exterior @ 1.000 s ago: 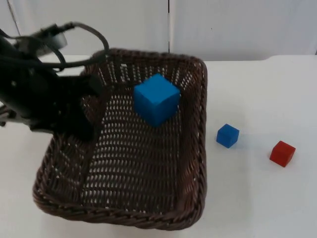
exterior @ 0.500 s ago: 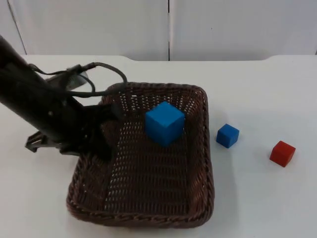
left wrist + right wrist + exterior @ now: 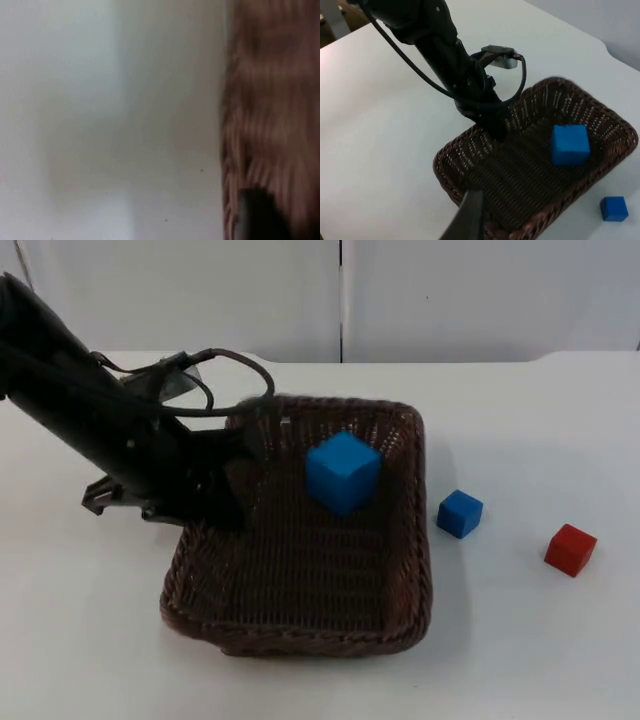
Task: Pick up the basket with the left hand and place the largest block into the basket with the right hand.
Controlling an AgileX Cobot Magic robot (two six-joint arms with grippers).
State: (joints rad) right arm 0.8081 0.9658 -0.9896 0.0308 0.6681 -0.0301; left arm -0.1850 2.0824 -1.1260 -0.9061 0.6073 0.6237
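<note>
The left gripper (image 3: 235,475) is letting go of the 9 o'clock rim of the basket (image 3: 410,570); whether the basket base touches the white table (image 3: 530,640) cannot be told. The large blue block (image 3: 343,472) lies inside the basket. At 3 o'clock of the basket: 1 small blue block (image 3: 460,513), then 1 red block (image 3: 570,549). The right gripper (image 3: 470,215) hangs high above the table; its fingers are partly open.

One brown woven wicker basket (image 3: 300,610) is counted. Three cube-shaped blocks are counted: one large blue block (image 3: 343,472), one small blue block (image 3: 460,513) and one small red block (image 3: 571,549). Blue blocks number two, red blocks one.
</note>
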